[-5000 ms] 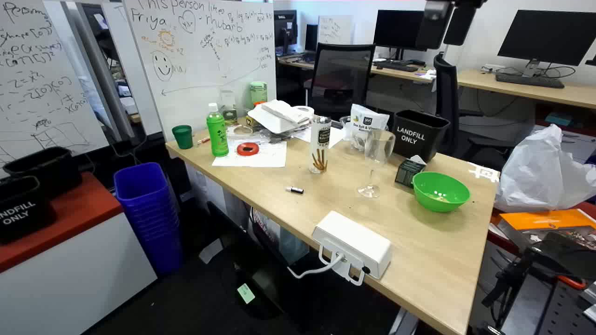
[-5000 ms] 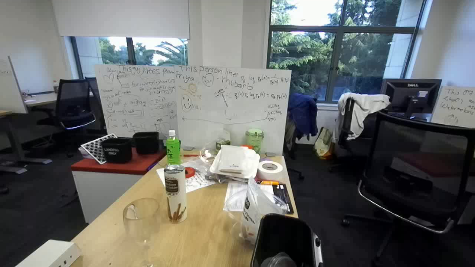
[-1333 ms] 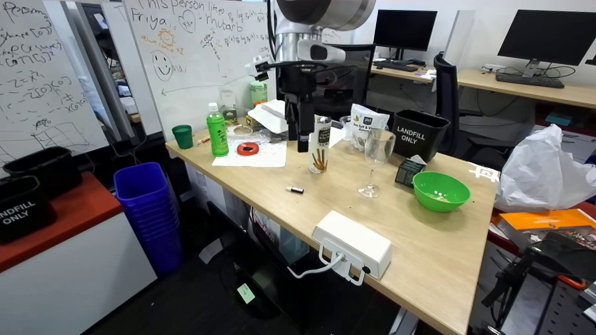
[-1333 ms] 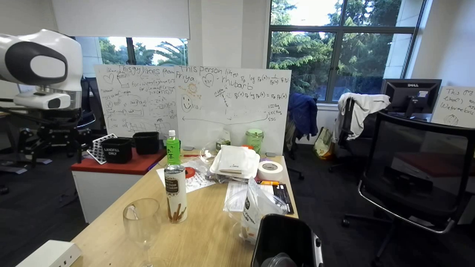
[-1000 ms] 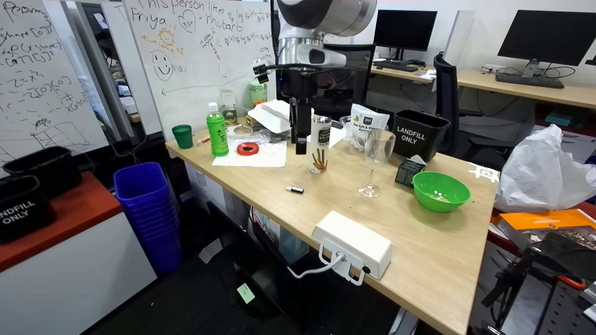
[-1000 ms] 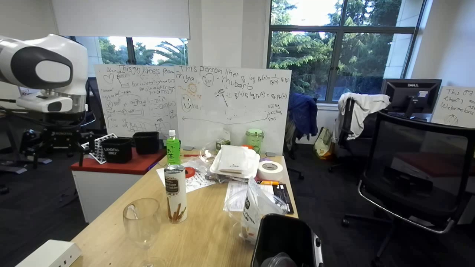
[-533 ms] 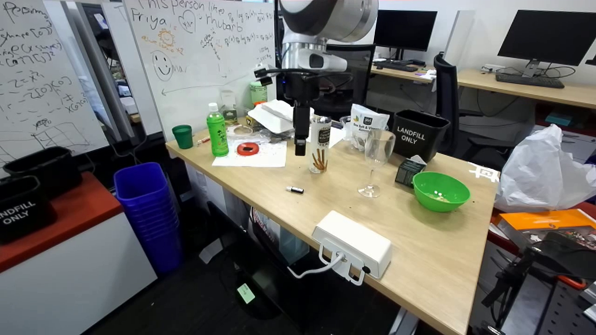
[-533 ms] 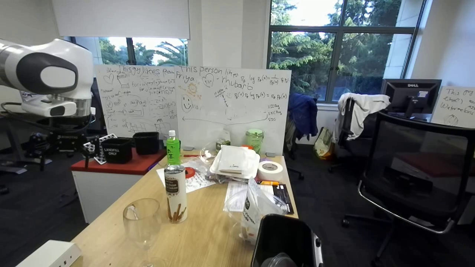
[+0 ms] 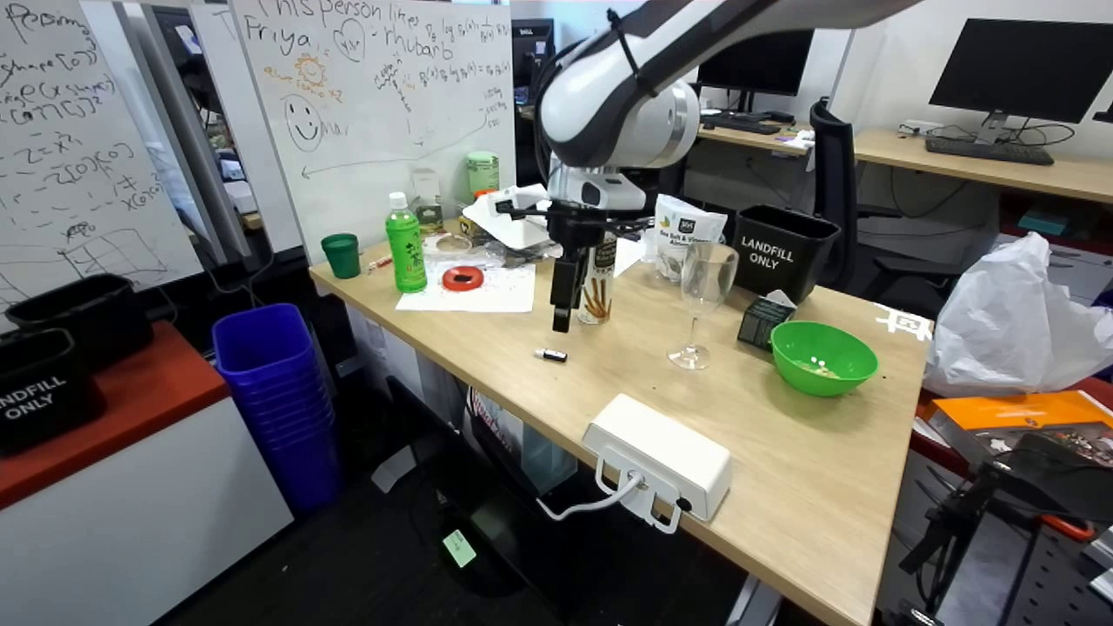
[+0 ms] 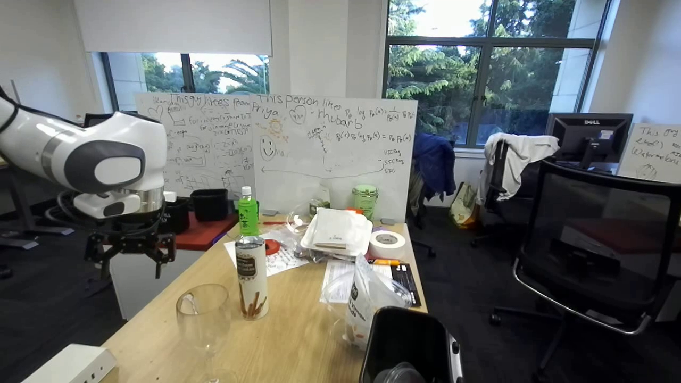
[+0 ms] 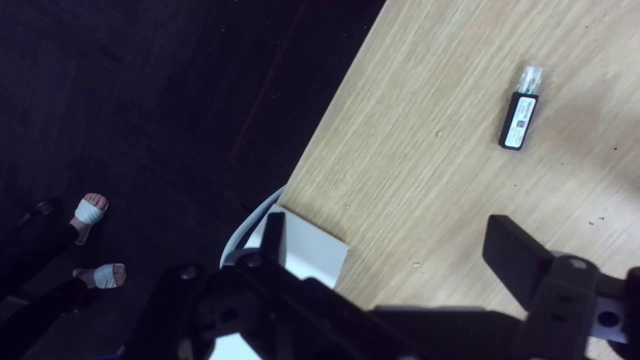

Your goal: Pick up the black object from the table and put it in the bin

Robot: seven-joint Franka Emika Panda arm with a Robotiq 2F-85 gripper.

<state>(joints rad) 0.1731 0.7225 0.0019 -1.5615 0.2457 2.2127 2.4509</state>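
Note:
The black object (image 9: 550, 355) is a small oblong stick with a clear end, lying flat on the table (image 9: 626, 374) near its edge. In the wrist view the black object (image 11: 519, 120) shows a white label, at the upper right. I do not make it out in the view with the windows. My gripper (image 9: 562, 323) hangs above the table, just in front of and above the black object. It is open and empty, fingers wide apart in an exterior view (image 10: 131, 274) and in the wrist view (image 11: 387, 230). The bin (image 9: 274, 391) is the black one marked LANDFILL ONLY on the table.
A tall canister (image 9: 598, 283) stands right behind the gripper. A wine glass (image 9: 706, 278), a green bowl (image 9: 822, 358) and a black landfill bin (image 9: 778, 252) stand further along. A white box (image 9: 658, 456) sits at the table edge. A person's feet show below.
Five seconds ago the arm was mostly out of view. It has come in over the table, and in the last half second the gripper has dropped closer to the black object, which has not moved.

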